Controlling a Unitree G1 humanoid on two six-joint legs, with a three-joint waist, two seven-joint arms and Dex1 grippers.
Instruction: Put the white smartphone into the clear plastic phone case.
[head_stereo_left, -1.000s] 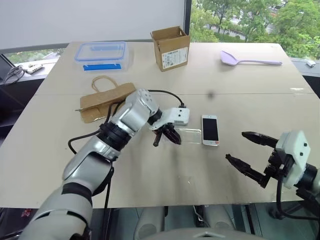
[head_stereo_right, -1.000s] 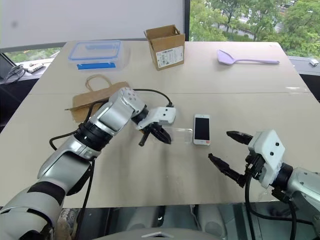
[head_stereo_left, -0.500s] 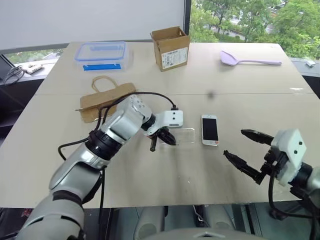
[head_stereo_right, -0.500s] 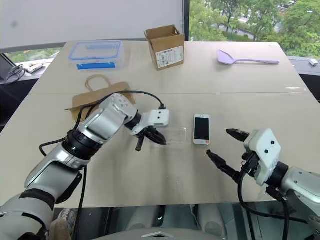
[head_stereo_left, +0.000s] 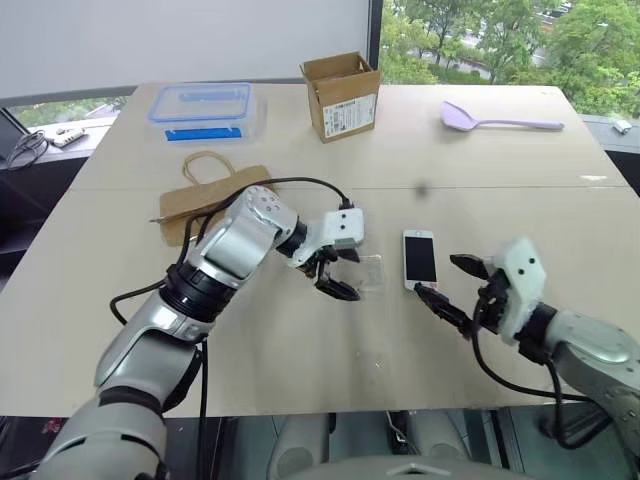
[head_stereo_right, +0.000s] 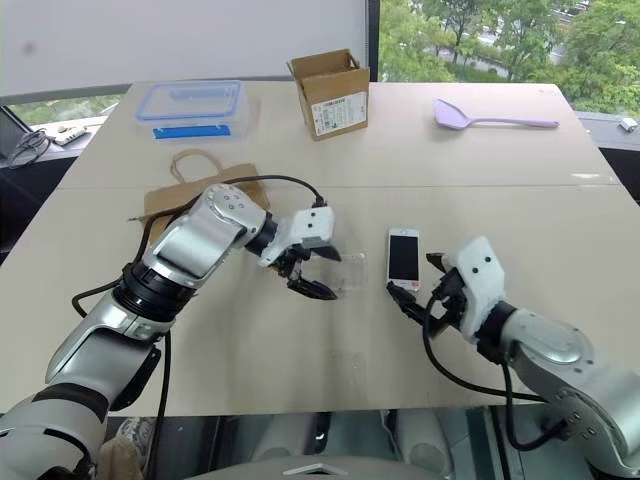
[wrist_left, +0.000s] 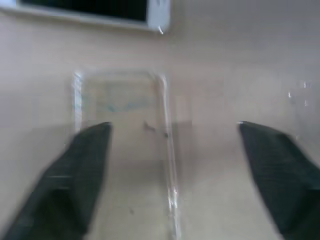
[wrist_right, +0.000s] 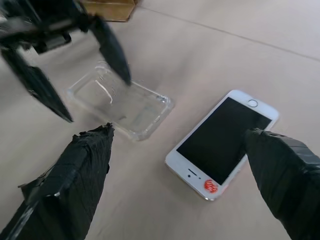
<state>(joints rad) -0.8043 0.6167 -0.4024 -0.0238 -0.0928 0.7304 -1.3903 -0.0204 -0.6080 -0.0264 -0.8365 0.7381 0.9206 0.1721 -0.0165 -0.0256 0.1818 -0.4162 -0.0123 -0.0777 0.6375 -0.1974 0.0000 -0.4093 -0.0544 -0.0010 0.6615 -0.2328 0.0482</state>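
Your left gripper (head_stereo_left: 334, 275) has just released the clear case (head_stereo_left: 367, 272); your open right gripper (head_stereo_left: 452, 283) has closed in on the white smartphone (head_stereo_left: 420, 258).

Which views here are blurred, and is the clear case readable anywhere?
Left wrist view: soft throughout, the clear plastic phone case a faint outline between the left gripper's fingers. Right wrist view: the case and the white smartphone are crisp, though the left gripper above the case is smeared. Eye views: even daylight, the case nearly invisible.

The clear plastic phone case (head_stereo_left: 362, 272) lies on the table (head_stereo_left: 300, 340), left of the white smartphone (head_stereo_left: 420, 259).
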